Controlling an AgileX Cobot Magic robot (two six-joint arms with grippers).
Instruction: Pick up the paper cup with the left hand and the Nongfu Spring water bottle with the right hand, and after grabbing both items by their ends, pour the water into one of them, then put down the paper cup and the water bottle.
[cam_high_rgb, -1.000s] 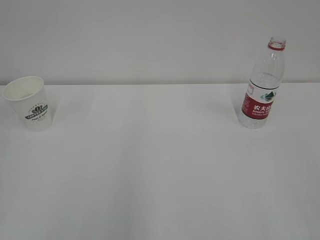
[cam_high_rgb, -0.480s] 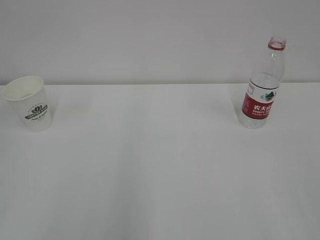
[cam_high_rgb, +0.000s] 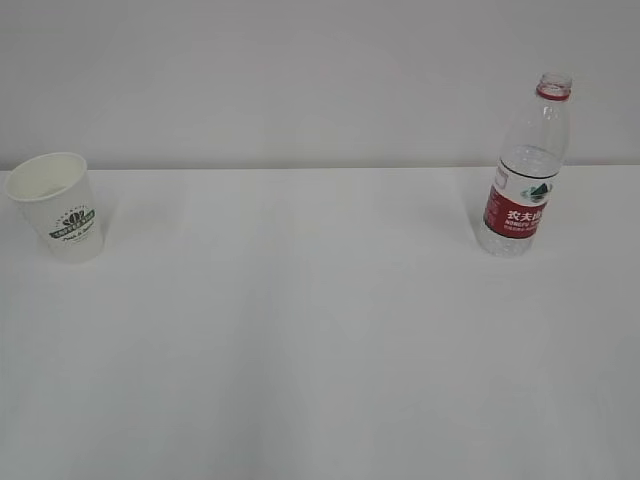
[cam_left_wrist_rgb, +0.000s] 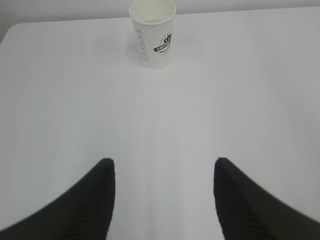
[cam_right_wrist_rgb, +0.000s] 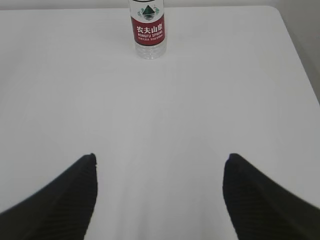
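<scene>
- Two claws sit nearest the cameras, both spread and holding nothing: the left claw (cam_left_wrist_rgb: 164, 172) shows its black fingers (cam_left_wrist_rgb: 97, 200) wide apart above bare tabletop (cam_high_rgb: 320, 340).
- The right claw (cam_right_wrist_rgb: 160, 167) is likewise spread, its fingers (cam_right_wrist_rgb: 250, 200) apart over the white surface, well short of the bottle.
- Farther off on the left, the paper cup (cam_high_rgb: 58, 207) stands upright with its green logo facing the near side, straight ahead of the left claw.
- Far right, the Nongfu Spring water bottle (cam_high_rgb: 523, 170) stands upright and uncapped, its red label facing the near side, well apart from the cup.
- Water (cam_high_rgb: 505, 240) shows in its lower part.
</scene>
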